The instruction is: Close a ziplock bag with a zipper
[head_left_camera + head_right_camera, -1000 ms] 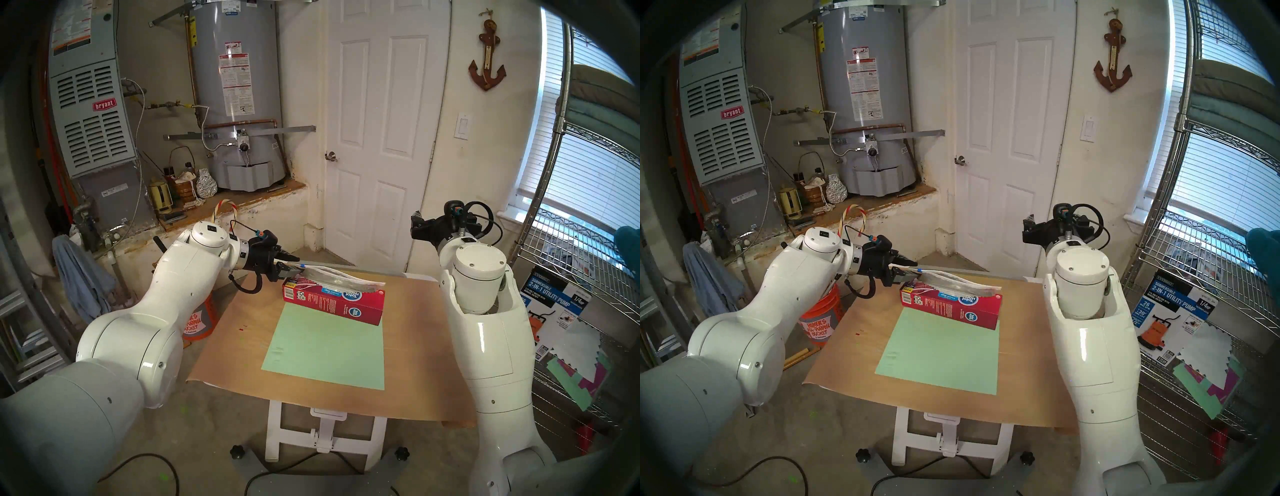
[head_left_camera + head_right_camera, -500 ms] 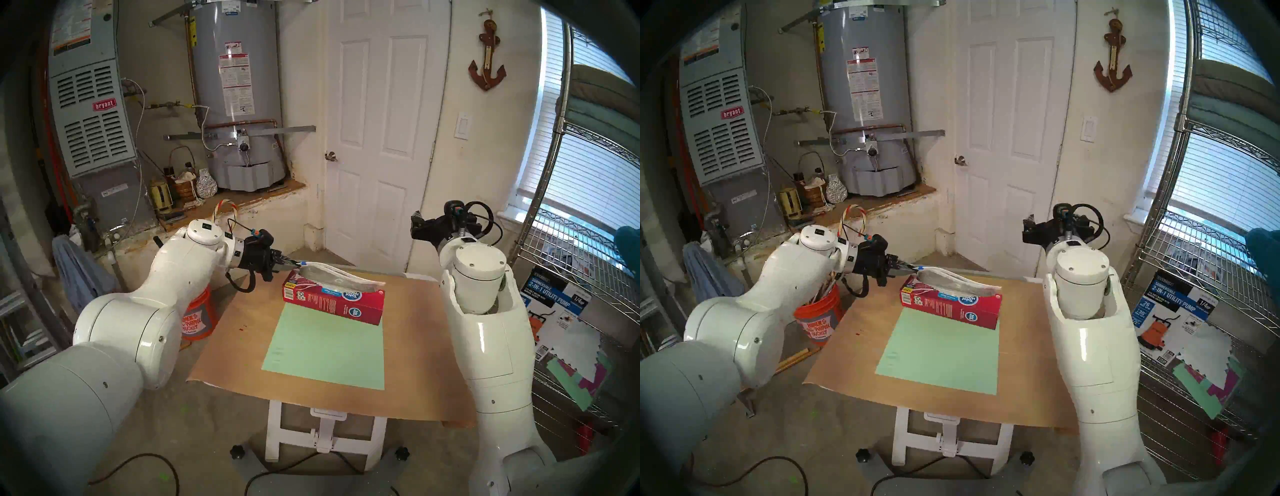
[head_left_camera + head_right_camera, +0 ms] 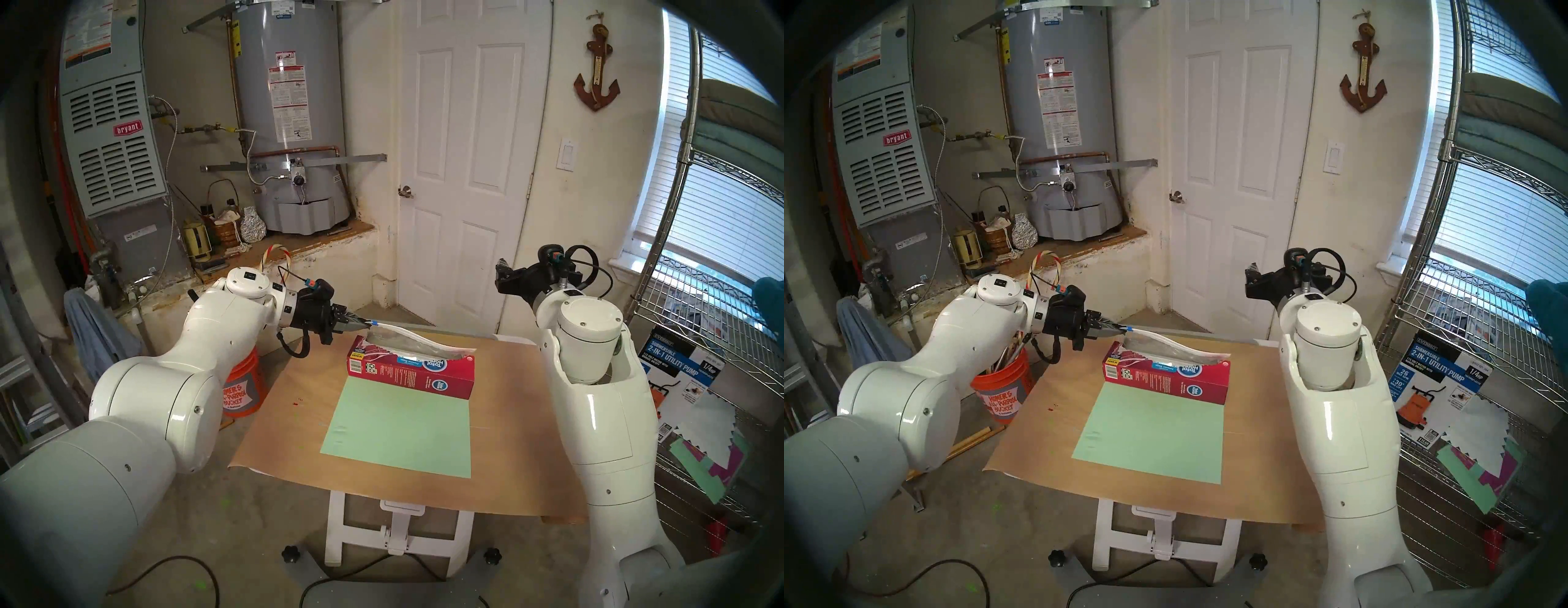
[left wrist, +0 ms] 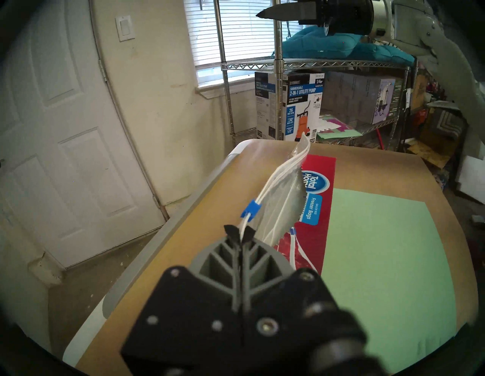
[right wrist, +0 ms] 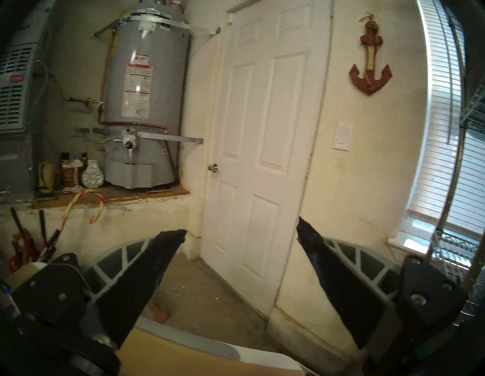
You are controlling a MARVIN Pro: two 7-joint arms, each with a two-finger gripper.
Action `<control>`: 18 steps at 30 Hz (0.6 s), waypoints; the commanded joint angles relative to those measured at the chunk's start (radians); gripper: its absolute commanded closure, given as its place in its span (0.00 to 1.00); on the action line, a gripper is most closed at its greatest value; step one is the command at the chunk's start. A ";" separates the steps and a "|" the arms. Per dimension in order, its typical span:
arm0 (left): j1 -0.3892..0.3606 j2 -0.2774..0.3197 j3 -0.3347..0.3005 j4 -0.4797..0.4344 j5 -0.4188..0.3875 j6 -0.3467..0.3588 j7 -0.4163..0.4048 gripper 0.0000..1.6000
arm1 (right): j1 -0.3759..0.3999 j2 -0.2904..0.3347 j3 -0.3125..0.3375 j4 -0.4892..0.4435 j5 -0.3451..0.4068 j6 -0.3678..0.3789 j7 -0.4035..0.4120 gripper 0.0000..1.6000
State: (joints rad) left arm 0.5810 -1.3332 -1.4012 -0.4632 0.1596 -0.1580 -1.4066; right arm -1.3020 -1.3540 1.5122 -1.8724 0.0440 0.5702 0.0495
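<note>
Left gripper (image 4: 240,234) at the desk's (image 3: 297,429) far left corner, jaws pinched together on the white top strip of the ziplock bag (image 4: 282,194), just behind the blue zipper (image 4: 251,208). Bag stretched away from the grip, draped along the top of the red box (image 3: 424,375), which lies at the far edge of a green sheet (image 3: 403,429). Right gripper (image 5: 241,233) raised well clear above the desk's right side, jaws spread wide and holding nothing.

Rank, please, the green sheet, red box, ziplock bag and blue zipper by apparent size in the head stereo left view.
1. green sheet
2. red box
3. ziplock bag, about as long as the box but showing less area
4. zipper
</note>
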 commanded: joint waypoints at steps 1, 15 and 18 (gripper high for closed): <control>0.009 0.008 -0.016 -0.034 -0.022 -0.005 -0.035 1.00 | 0.085 0.050 -0.084 -0.045 0.071 0.027 0.120 0.00; 0.052 0.026 -0.043 -0.083 -0.035 -0.016 -0.077 1.00 | 0.178 0.153 -0.349 -0.064 0.115 0.103 0.393 0.00; 0.059 0.027 -0.047 -0.096 -0.038 -0.014 -0.077 1.00 | 0.201 0.156 -0.374 -0.050 0.123 0.108 0.423 0.00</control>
State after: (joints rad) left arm 0.6416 -1.3139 -1.4305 -0.5080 0.1431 -0.1753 -1.4753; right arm -1.1971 -1.2395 1.2405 -1.9160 0.1515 0.6654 0.3798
